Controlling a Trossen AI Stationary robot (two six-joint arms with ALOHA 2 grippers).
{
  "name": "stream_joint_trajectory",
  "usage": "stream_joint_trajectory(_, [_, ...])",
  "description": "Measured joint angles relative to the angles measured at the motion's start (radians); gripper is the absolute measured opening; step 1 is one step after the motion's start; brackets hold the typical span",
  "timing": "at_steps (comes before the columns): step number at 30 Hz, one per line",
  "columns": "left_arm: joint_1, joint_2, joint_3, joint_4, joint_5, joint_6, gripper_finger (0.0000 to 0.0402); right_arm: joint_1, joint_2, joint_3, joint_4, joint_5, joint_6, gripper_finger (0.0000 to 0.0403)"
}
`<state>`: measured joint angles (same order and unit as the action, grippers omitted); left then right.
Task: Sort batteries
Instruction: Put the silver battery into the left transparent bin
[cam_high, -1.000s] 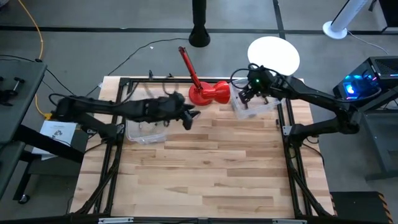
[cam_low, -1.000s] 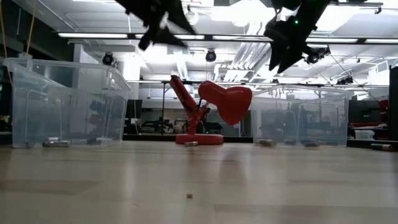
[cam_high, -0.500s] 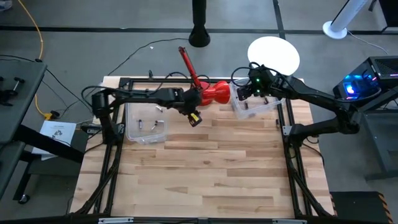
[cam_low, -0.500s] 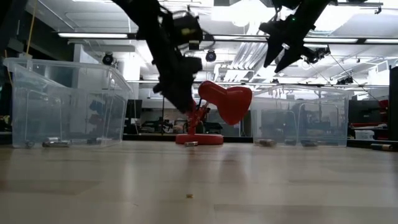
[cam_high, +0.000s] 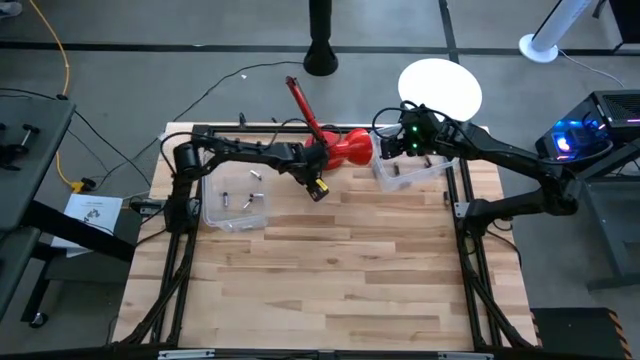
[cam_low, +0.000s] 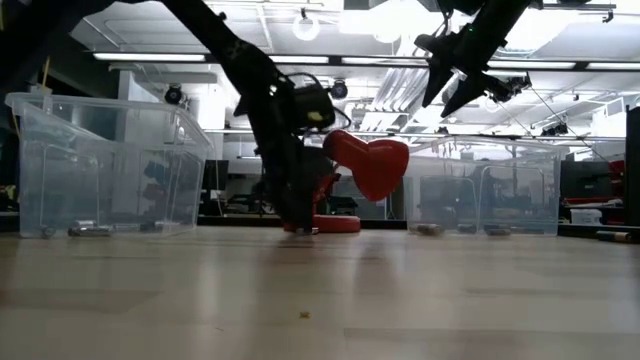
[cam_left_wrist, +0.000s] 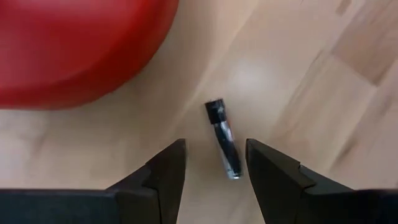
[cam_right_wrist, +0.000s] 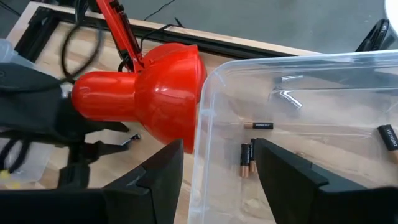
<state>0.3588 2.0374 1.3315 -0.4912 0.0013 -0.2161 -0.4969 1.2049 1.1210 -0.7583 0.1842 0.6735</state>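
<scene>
Between the left gripper's (cam_left_wrist: 214, 163) spread fingers lies a small dark cylindrical battery (cam_left_wrist: 224, 140) with a silvery end, flat on the light wooden slatted table (cam_high: 330, 260), not touched by either finger. It sits just at 7 o'clock of the red lamp-like plastic object (cam_high: 335, 148). Left gripper (cam_high: 316, 187) is down at the tabletop near the table's 12 o'clock edge, jaws apart, nothing gripped.

More batteries: a few silvery ones (cam_high: 236, 198) lie in the clear plastic bin on the left (cam_high: 262, 215), at 9 o'clock of the red object. Several dark ones with copper ends (cam_right_wrist: 247, 157) lie in the clear plastic bin on the right (cam_right_wrist: 205, 155), at 3 o'clock of the red object.

Right gripper (cam_high: 403, 146) hangs above the right bin's near rim, fingers apart, holding nothing.

Versus half a second back: left arm has stretched further, gripper dropped lower, now straddling the loose battery beside the red object's base. Red object has tipped slightly in the low view. Right gripper barely moved. Binned batteries unchanged.
</scene>
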Motion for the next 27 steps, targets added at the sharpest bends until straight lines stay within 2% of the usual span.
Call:
stream_joint_trajectory(5, [0.000, 0.040, 0.005, 0.034, -0.003, -0.026, 0.0158, 0.000, 0.000, 0.000, 0.001, -0.002, -0.024, 0.0193])
stream_joint_trajectory(8, [0.000, 0.052, 0.005, 0.039, 0.002, 0.014, 0.0146, 0.000, 0.000, 0.000, 0.001, -0.001, -0.025, 0.0193])
stream_joint_trajectory(10, [-0.005, 0.054, 0.005, 0.025, -0.002, 0.038, 0.0111, 0.000, 0.000, 0.000, 0.001, -0.001, -0.030, 0.0193])
stream_joint_trajectory(13, [-0.017, 0.052, 0.004, 0.002, -0.009, 0.049, 0.0029, 0.000, 0.000, 0.000, 0.001, -0.001, -0.062, 0.0193])
stream_joint_trajectory(17, [-0.043, 0.027, 0.003, -0.010, -0.001, 0.058, 0.0017, 0.000, 0.000, 0.000, 0.001, -0.001, -0.072, 0.0193])
stream_joint_trajectory(22, [-0.075, -0.101, -0.007, -0.048, 0.042, 0.079, 0.0006, 0.000, 0.000, 0.000, 0.004, -0.001, -0.080, 0.0193])
stream_joint_trajectory(27, [-0.103, -0.333, -0.034, -0.050, 0.023, 0.105, 0.0002, 0.000, 0.000, 0.000, 0.022, -0.003, -0.100, 0.0193])
